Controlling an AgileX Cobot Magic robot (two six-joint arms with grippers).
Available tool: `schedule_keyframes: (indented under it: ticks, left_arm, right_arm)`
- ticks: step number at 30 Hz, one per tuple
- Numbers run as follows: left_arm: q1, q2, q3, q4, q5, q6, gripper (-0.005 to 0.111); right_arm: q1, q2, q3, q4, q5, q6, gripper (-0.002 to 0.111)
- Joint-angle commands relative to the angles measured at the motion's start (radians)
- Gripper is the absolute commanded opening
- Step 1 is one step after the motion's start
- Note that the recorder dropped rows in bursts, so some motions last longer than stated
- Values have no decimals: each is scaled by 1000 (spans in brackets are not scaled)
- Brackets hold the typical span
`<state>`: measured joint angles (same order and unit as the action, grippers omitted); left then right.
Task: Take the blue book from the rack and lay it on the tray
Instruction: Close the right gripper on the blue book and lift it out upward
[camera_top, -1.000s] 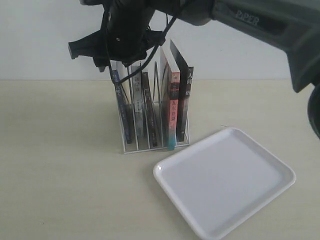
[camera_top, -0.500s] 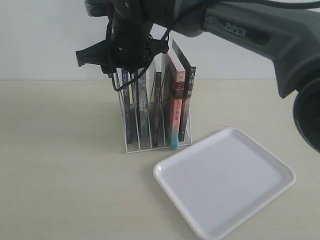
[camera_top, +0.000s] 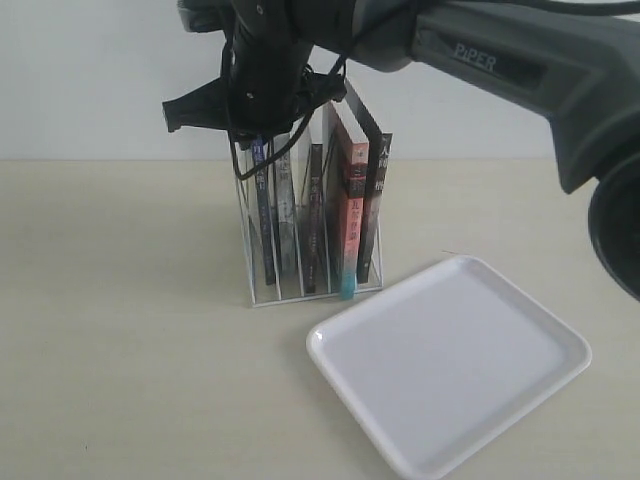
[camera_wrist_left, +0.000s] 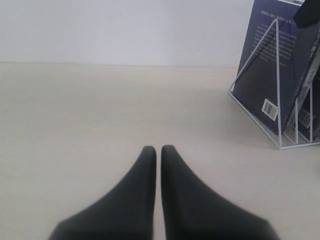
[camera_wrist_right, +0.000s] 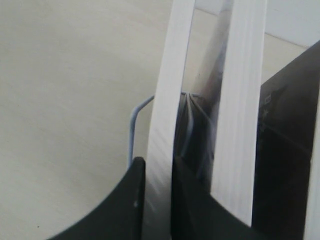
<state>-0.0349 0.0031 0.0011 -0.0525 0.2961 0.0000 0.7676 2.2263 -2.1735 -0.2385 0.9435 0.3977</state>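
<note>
My right end effector (camera_wrist_right: 159, 167) has dropped and pinched the blue book (camera_top: 265, 212) — it's still seated in the rack (camera_top: 290, 299). Lifting comes next.

The surface (camera_top: 120, 350) is a pale beige tabletop with a faint grain, running back to a white wall (camera_top: 90, 80). Two things rest directly on it. The white wire rack (camera_top: 300, 297) stands upright near the middle. The glossy white tray (camera_top: 450, 370) lies flat just beside its front right corner, turned at an angle.
</note>
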Motion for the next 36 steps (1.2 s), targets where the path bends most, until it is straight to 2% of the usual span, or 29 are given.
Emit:
schedule_keyframes:
  ticks: [1, 15, 36]
  left_arm:
    - [2, -3, -1, -4, -4, 0, 4]
    - [2, -3, -1, -4, -4, 0, 4]
    - [2, -3, -1, -4, -4, 0, 4]
  right_arm:
    - [-6, -41, -7, -36, 11, -30, 0]
    - [-6, -108, -253, -39, 194, -86, 0]
    - [-6, -123, -259, -68, 208, -92, 0]
